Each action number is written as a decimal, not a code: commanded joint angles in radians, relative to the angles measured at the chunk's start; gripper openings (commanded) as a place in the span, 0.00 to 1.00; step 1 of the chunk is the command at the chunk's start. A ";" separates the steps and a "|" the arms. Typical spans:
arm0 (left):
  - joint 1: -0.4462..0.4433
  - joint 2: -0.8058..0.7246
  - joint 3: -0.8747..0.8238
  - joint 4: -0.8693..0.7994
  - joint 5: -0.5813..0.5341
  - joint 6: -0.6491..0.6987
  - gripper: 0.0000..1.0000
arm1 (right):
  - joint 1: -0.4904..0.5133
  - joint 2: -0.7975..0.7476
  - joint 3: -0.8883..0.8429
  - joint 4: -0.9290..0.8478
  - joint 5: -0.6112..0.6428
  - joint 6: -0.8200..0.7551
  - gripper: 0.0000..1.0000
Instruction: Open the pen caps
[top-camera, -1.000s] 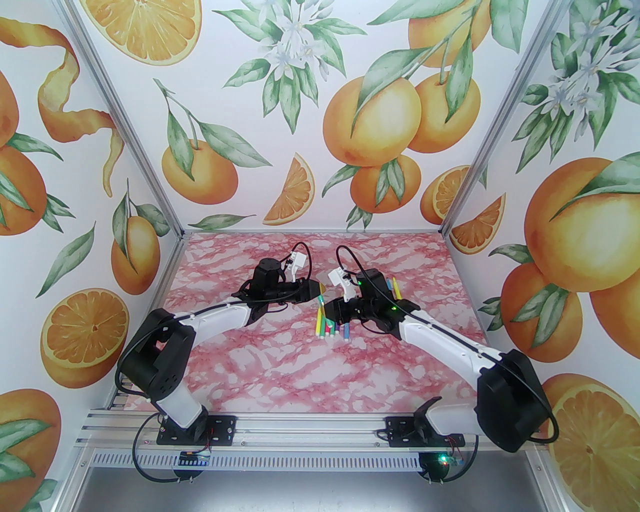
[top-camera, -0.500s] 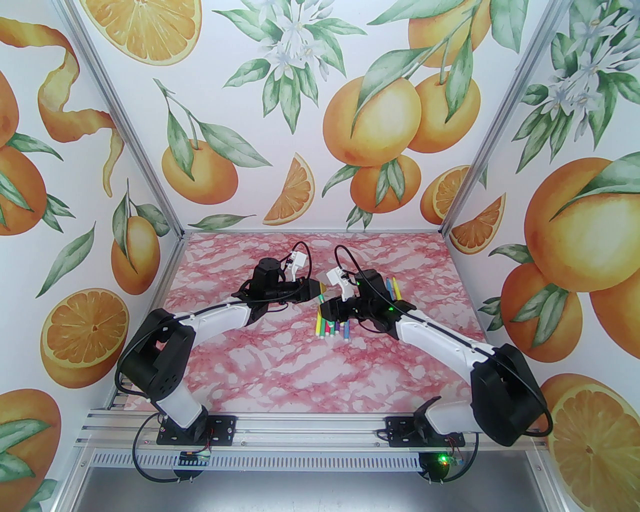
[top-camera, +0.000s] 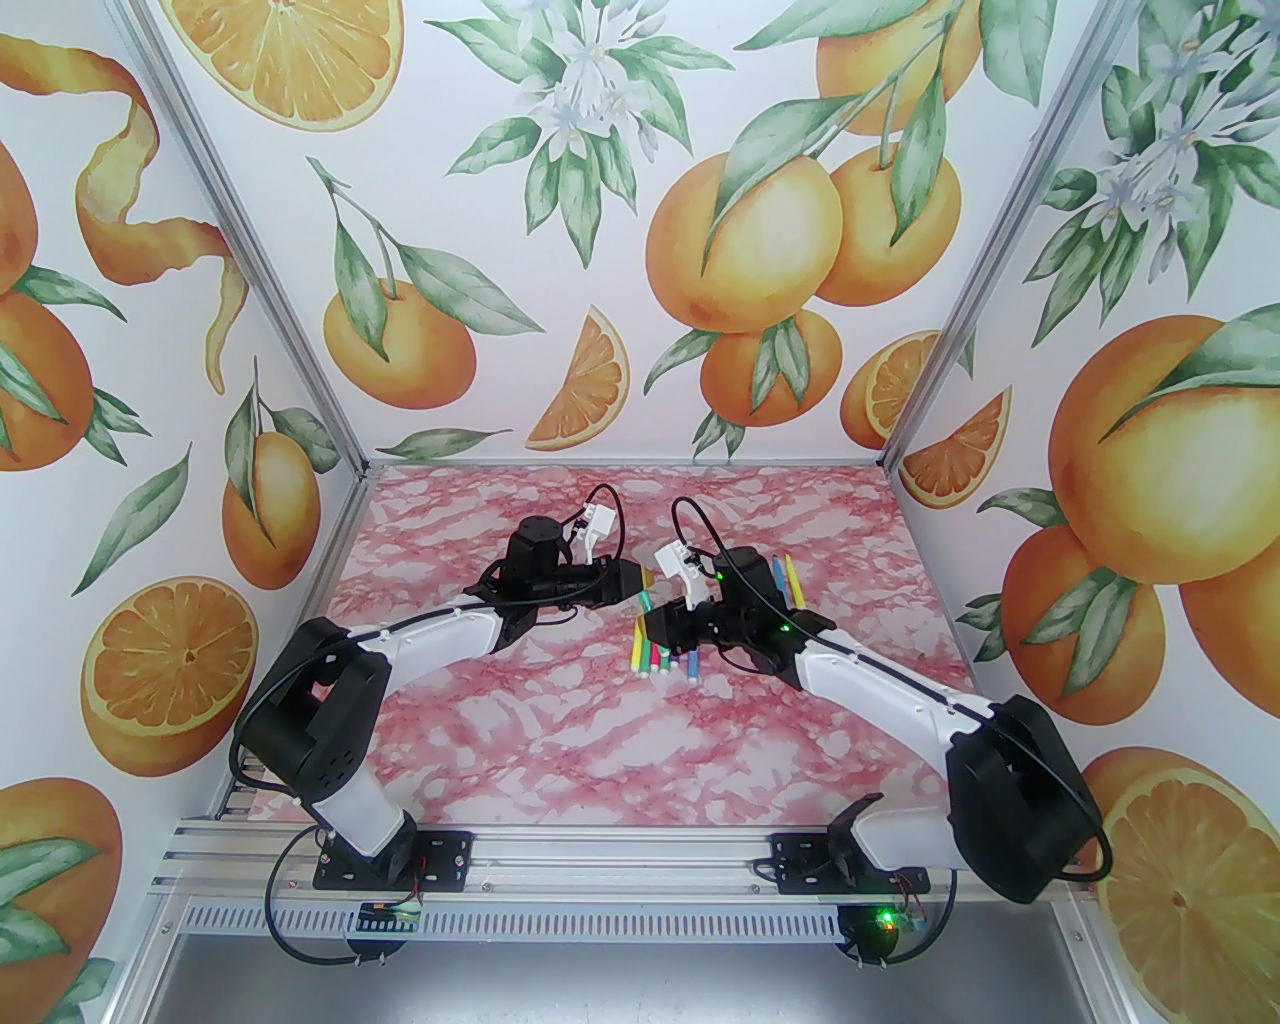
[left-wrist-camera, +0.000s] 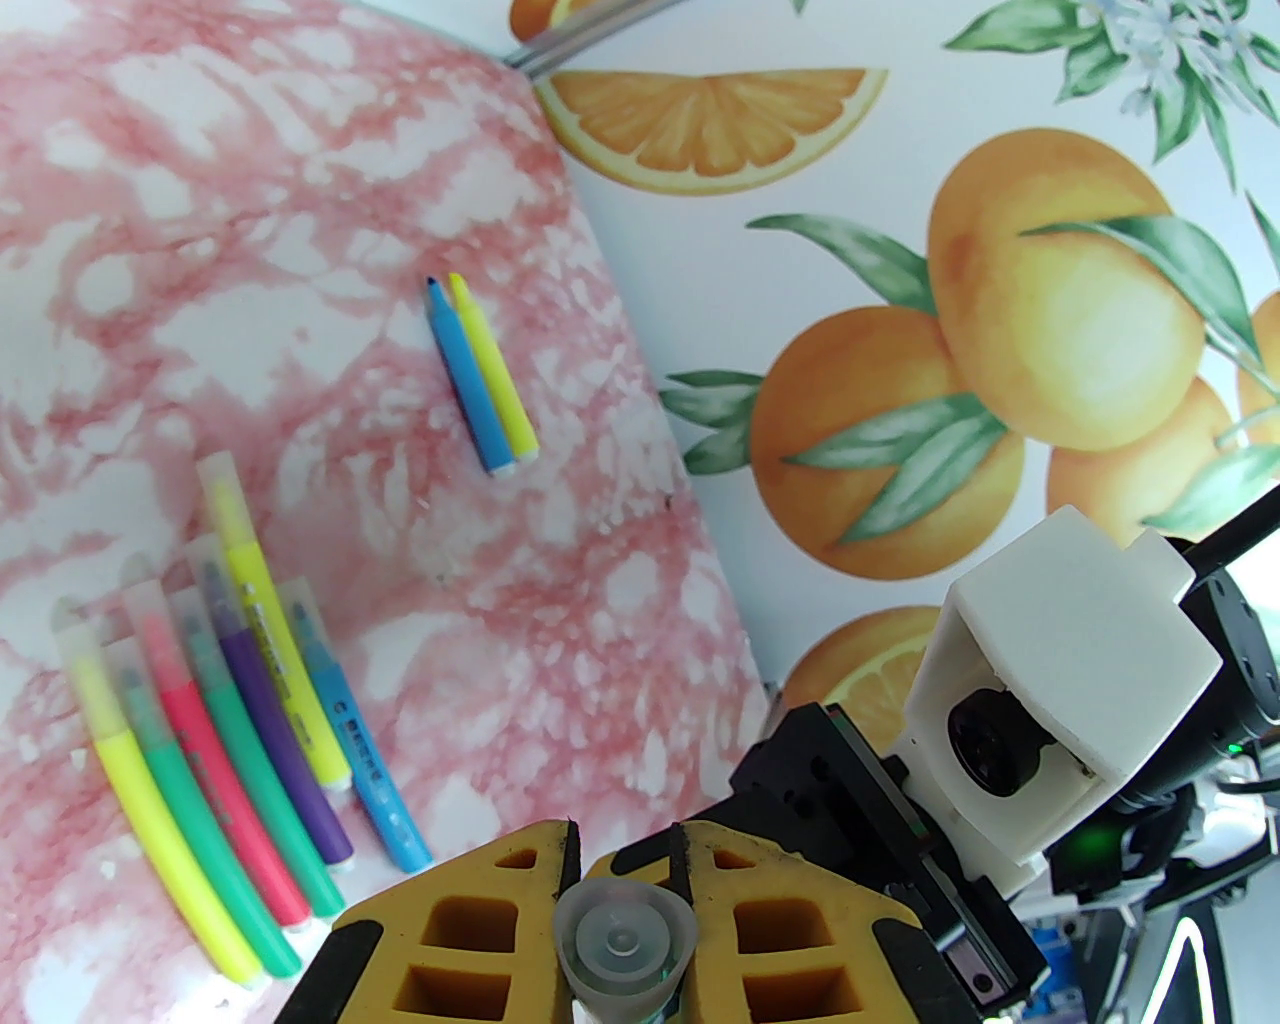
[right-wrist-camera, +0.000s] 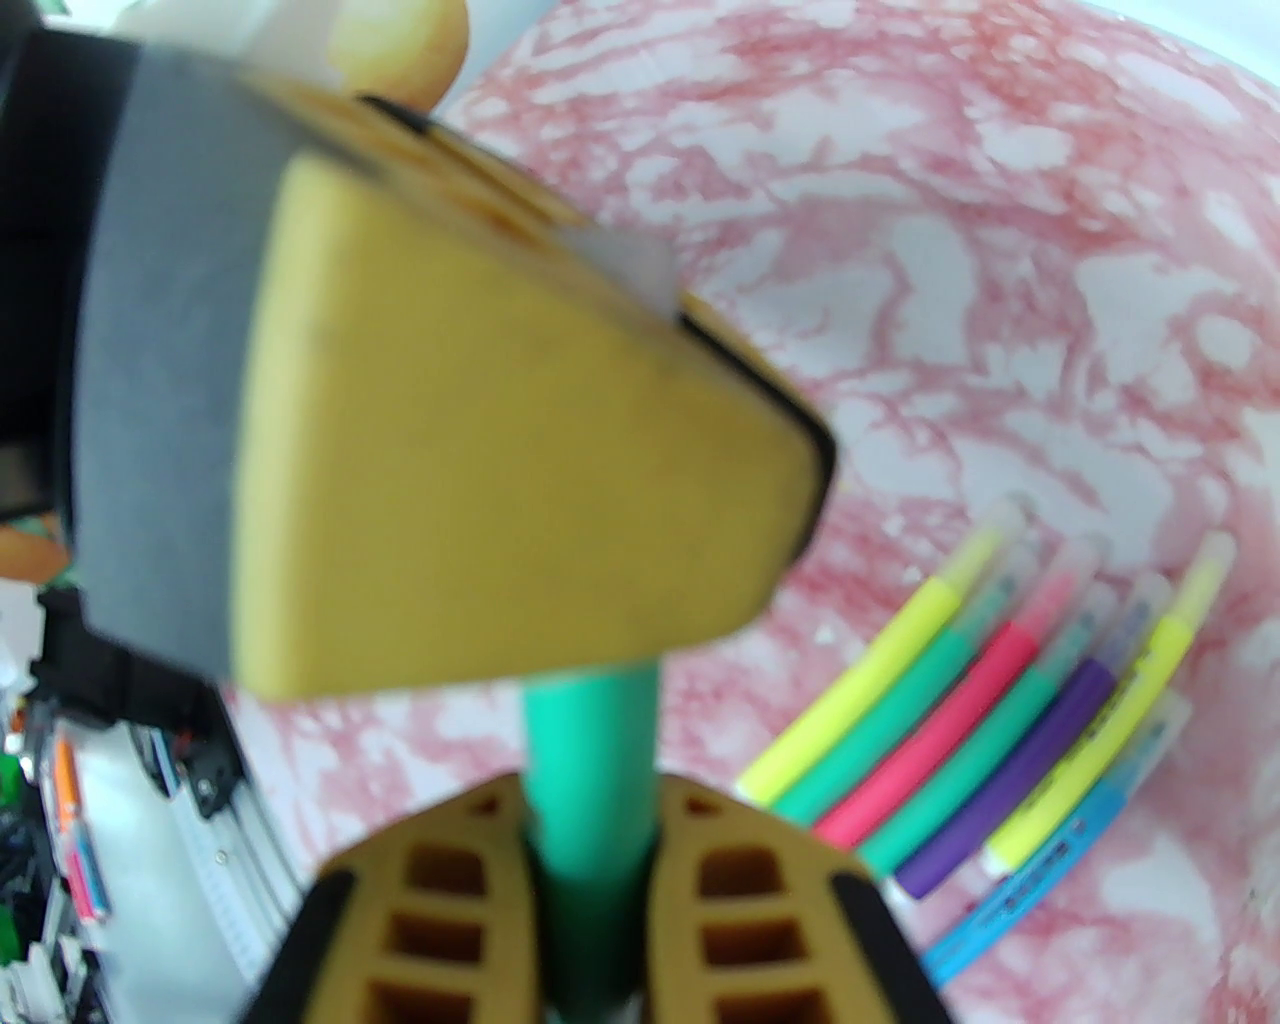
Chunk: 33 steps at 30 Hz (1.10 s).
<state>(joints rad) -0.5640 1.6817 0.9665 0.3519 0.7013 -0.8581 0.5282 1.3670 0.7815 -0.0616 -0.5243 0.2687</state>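
Fingers of the left gripper (left-wrist-camera: 623, 850) are pinched tight on a pale translucent cap (left-wrist-camera: 625, 935), seen end-on at the bottom centre of the left wrist view. At the bottom centre of its own view, the right gripper (right-wrist-camera: 590, 800) is clamped on the green pen (right-wrist-camera: 590, 720) by its body. Seven capped pens (left-wrist-camera: 230, 720) lie side by side at lower left on the pink marbled table (left-wrist-camera: 300, 150). Higher up, a blue pen (left-wrist-camera: 465, 380) and a yellow pen (left-wrist-camera: 495, 370) lie touching, both uncapped.
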 joint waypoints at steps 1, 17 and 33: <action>0.052 -0.042 0.041 0.023 -0.046 -0.022 0.00 | 0.003 -0.036 -0.054 -0.055 -0.018 -0.023 0.00; 0.145 -0.076 0.033 -0.014 -0.101 -0.056 0.00 | 0.004 -0.020 -0.074 -0.093 -0.037 -0.045 0.00; 0.177 -0.070 0.047 -0.019 -0.155 -0.098 0.00 | 0.004 -0.018 -0.102 -0.072 -0.056 -0.039 0.00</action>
<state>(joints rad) -0.3794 1.6497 0.9779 0.3107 0.6064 -0.9451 0.5297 1.3483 0.6880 -0.1024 -0.5510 0.2428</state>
